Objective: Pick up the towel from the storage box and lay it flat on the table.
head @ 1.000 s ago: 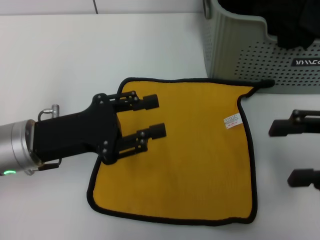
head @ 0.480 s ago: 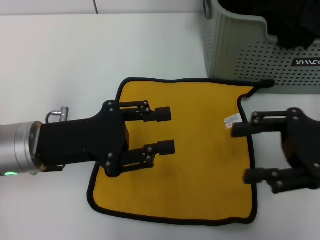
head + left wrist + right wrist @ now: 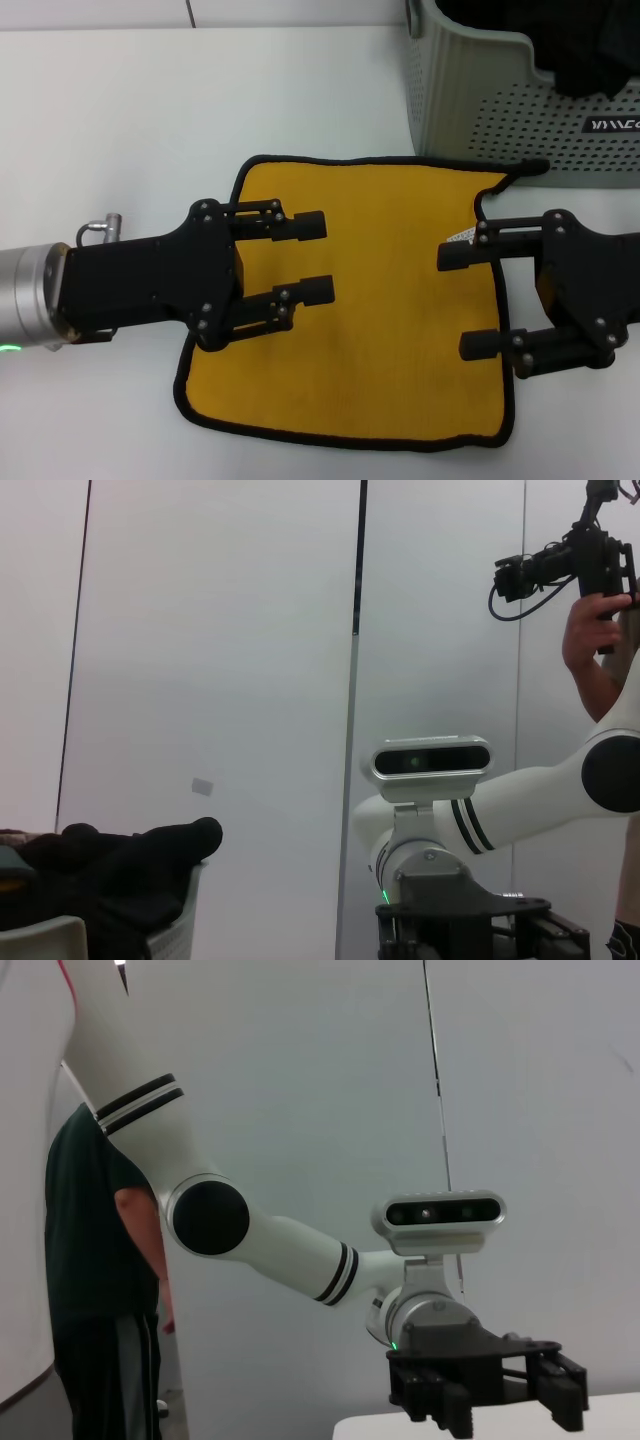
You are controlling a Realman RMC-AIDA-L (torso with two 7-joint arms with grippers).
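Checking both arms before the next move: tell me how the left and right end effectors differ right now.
The left end effector is over the towel's middle-left; the right end effector is at its right edge, beside the white tag. The right's fingers are spread wider than the left's. Both are black, open, empty, and point toward each other.

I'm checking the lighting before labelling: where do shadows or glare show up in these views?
Head view: even light, soft shadows under the left tool and right tool on the towel; no glare on the table. Wrist views: evenly lit walls, no glare.
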